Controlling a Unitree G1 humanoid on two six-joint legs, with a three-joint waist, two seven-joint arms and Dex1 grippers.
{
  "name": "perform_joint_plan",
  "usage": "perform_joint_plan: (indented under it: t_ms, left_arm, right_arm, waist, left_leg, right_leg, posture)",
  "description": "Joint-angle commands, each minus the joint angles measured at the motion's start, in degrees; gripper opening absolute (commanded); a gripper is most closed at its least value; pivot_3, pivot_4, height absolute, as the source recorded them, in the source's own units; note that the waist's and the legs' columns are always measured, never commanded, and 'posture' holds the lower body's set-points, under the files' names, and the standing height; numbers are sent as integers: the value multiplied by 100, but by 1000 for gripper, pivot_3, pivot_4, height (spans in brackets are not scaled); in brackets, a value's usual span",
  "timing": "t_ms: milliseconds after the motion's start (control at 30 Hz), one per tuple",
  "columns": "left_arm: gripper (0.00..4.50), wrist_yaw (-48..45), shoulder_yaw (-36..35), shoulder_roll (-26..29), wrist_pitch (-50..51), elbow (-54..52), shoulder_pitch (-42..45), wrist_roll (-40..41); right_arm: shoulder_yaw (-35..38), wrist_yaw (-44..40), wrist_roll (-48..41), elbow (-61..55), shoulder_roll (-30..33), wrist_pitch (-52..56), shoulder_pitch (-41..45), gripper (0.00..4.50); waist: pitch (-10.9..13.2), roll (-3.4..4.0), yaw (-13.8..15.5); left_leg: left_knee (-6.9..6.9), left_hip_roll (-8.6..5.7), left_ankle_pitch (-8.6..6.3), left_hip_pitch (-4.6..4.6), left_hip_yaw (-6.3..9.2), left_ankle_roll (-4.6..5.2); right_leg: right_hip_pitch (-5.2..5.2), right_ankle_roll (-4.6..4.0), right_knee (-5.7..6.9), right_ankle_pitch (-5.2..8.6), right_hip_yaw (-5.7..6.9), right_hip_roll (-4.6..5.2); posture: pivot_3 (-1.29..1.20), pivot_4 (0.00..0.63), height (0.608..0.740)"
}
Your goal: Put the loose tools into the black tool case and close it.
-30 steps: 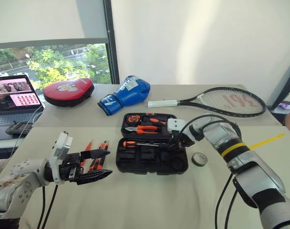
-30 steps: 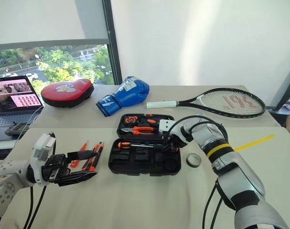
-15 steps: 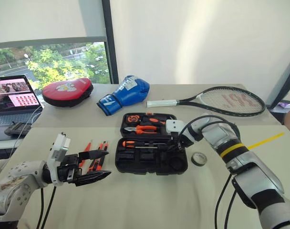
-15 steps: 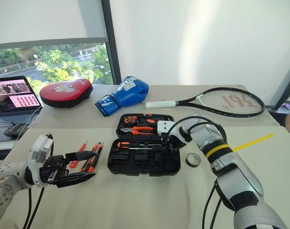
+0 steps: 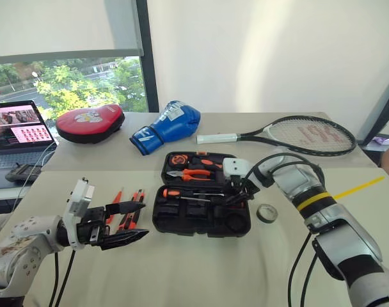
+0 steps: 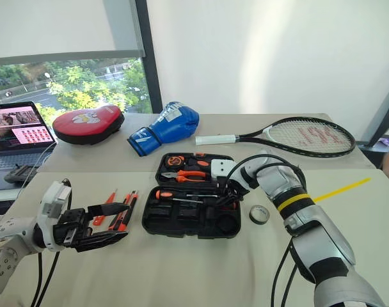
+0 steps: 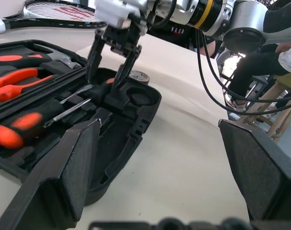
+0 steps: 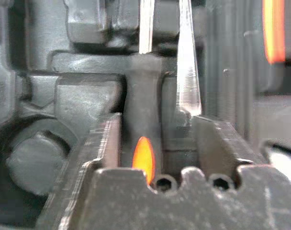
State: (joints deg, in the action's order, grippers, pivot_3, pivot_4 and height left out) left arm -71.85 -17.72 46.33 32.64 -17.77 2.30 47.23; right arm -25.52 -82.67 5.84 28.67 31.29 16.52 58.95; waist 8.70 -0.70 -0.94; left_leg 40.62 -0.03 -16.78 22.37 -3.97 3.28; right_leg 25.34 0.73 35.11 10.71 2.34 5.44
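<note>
Left eye view: black tool case [image 5: 201, 219] lies open mid-table, lid half on the far side holding orange pliers [image 5: 193, 173], base half on the near side. One long screwdriver [image 5: 182, 193] lies in the base's far recess, orange-and-black handle to the left, shaft running right. Right gripper [image 5: 240, 192] angles down over the right end of the base; in the left wrist view its two black fingers [image 7: 94, 52] stand apart, tips on either side of a second screwdriver's handle, not clamped on anything. Right wrist view: fingers spread to either side of a screwdriver's black handle with an orange end, two thin metal shafts [image 8: 186, 62] just beyond them, contact with them unclear. Small tape roll [image 5: 267, 213] sits on the table just right of the case, apart from it. Left of the case, three loose orange-and-black tools [image 5: 126, 208] lie side by side on the table; which is the knife cannot be told. Left gripper [image 5: 125, 221] hovers just near of them, pointing right, fingers wide apart and empty. Far side of the table: blue boxing glove [image 5: 167, 127], red pad [image 5: 91, 123], tennis racket [image 5: 290, 135]. Laptop [image 5: 18, 132] at far left.
</note>
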Motion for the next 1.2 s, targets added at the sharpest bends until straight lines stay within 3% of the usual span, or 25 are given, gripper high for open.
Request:
perform_joint_plan:
  t_ms: [33,167,267,333,467,667,733,1033,1133,1200]
  left_arm:
    - [4225,17,-72,11,-128,-68,34,18]
    - [4225,96,-37,-69,-129,-29,70,24]
    - [4225,159,-15,-140,-144,-12,75,21]
    - [4225,250,19,-205,-151,31,147,11]
    - [4225,343,59,-264,-105,117,287,26]
    - [4225,294,161,-238,-91,215,410,-8]
    - [4225,284,187,-225,-94,244,449,-19]
    - [4225,347,129,-170,-64,193,402,-33]
    - [4225,671,-4,-212,59,127,301,4]
    - [4225,1199,-137,-293,119,106,231,-111]
  right_arm:
    - [665,-197,-672,-933,200,692,-107,2820]
    - [1591,516,-1321,-2287,287,1735,-683,1747]
    - [2221,1698,-1450,-3778,-1,2569,-1681,747]
    - [2491,2821,-1304,-4777,-602,3021,-2505,37]
    - [2423,4540,-884,-5684,-1704,3105,-3603,11]
    - [1921,5703,-393,-5090,-2244,2472,-3961,11]
    - [1689,5803,-262,-4729,-2172,2327,-3932,11]
    - [121,4800,-17,-3633,-1060,3084,-3715,11]
    - [513,4868,-258,-3837,-1085,2554,-3737,11]
    - [1005,4663,-711,-4617,-1096,1733,-3923,11]
  waist:
    - [3,4,4]
    - [5,8,39]
    - [5,7,60]
    - [5,7,71]
    - [4,6,67]
    - [5,6,9]
    - [5,6,8]
    - [-20,-29,-11]
    - [-50,-71,10]
    - [-60,-87,37]
  left_leg:
    - [0,2,0,1,0,0]
    - [0,4,-3,6,5,5]
    - [-1,2,-5,9,19,6]
    - [-4,2,-5,8,24,5]
    - [-29,-6,11,12,22,-20]
    - [-30,-11,28,-1,-8,-27]
    - [-31,-5,29,-15,-6,-27]
    - [-39,2,1,-59,-4,21]
    - [-76,2,0,-116,-2,21]
    - [-82,7,-8,-133,9,18]
  right_leg:
    - [0,0,1,0,0,6]
    - [-1,0,-1,0,2,30]
    - [-6,0,-4,0,4,53]
    - [-7,0,-3,1,6,60]
    - [10,-2,2,2,1,62]
    - [22,-5,24,1,0,-8]
    - [6,-8,23,3,1,-21]
    - [-35,-8,11,7,0,-29]
    - [-79,-13,-2,21,3,-26]
    - [-105,-15,-7,37,15,-24]
  posture:
    - [0,150,740]
    - [0,150,740]
    - [0,150,740]
    - [0,150,740]
    - [0,150,740]
    - [0,150,740]
    - [0,150,740]
    - [0,150,740]
    - [0,150,740]
    - [0,150,740]
